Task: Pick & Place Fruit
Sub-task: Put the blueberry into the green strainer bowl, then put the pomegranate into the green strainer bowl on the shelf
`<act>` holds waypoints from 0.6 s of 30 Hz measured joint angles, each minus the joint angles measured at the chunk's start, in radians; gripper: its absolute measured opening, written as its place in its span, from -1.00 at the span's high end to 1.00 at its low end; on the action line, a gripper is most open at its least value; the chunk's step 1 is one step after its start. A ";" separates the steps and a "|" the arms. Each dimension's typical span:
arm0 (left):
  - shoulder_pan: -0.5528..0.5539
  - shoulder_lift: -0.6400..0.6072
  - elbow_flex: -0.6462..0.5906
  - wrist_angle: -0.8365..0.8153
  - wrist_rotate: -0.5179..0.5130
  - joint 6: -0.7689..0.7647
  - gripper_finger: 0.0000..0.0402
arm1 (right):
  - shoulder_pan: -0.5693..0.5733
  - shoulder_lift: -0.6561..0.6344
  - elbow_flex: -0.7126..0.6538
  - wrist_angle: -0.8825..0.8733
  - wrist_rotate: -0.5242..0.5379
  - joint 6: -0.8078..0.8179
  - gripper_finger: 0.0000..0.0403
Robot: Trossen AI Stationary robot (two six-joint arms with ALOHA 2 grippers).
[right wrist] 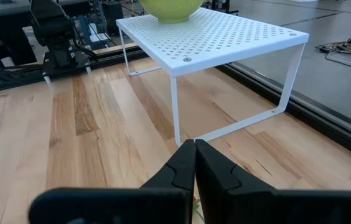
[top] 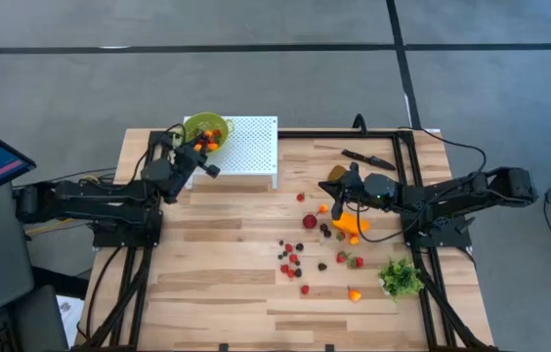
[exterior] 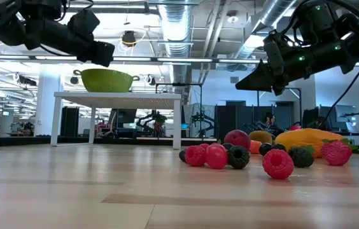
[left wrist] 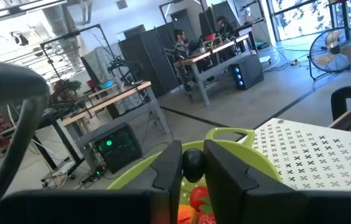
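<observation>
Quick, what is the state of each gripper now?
Left gripper: holding a dark berry over the green bowl.
Right gripper: closed, holding nothing.

The green bowl (left wrist: 250, 163) is half hidden behind the left tool's fingers (left wrist: 169, 171); its fruit mostly unseen.

no readable text, label, brand, number or sign anywhere in these views

Fruit (top: 305, 256) strewn over wooden table (top: 217, 284)
</observation>
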 joint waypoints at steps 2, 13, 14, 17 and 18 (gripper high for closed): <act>0.000 0.000 0.000 0.000 0.001 0.000 0.62 | 0.000 0.000 0.000 0.000 0.000 0.000 0.97; -0.001 0.000 0.000 0.004 0.001 0.000 0.11 | 0.000 0.000 0.000 0.000 0.000 0.000 0.97; -0.004 0.000 0.000 0.004 0.001 0.000 0.08 | 0.000 0.000 0.000 0.000 0.000 0.000 0.97; -0.021 0.000 0.000 0.005 0.000 0.000 0.03 | 0.000 0.000 0.000 0.000 0.000 0.000 0.97; -0.032 0.000 0.000 0.006 0.000 0.000 0.02 | 0.000 0.000 0.000 0.000 0.000 0.000 0.97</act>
